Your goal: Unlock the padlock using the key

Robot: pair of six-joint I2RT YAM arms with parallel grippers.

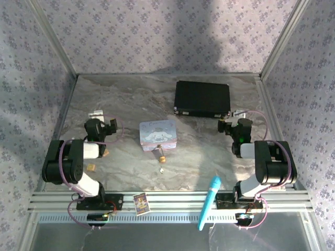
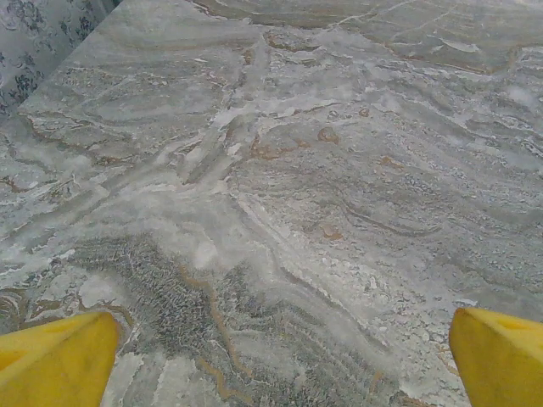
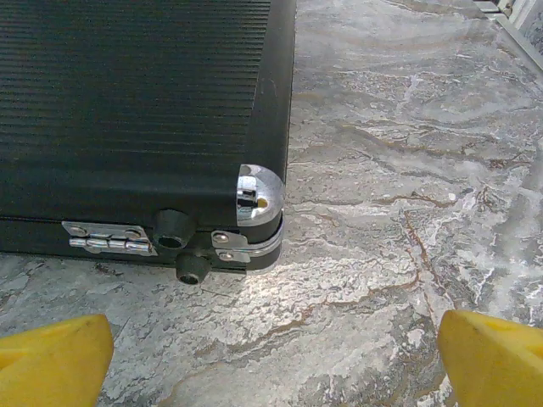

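Top external view puts the padlock [image 1: 163, 157] on the marble table [image 1: 125, 99], just at 6 o'clock of the pastel tin [image 1: 156, 134]. The key [image 1: 162, 170] lies near it, again at 6 o'clock, and both are too small to read a long axis. From the padlock the left gripper [image 1: 97, 118] sits at 10 o'clock and the right gripper [image 1: 231, 120] at 2 o'clock by the black case [image 1: 202, 98], about equally far; both have yellow fingers [image 2: 59, 360] spread wide, holding nothing.
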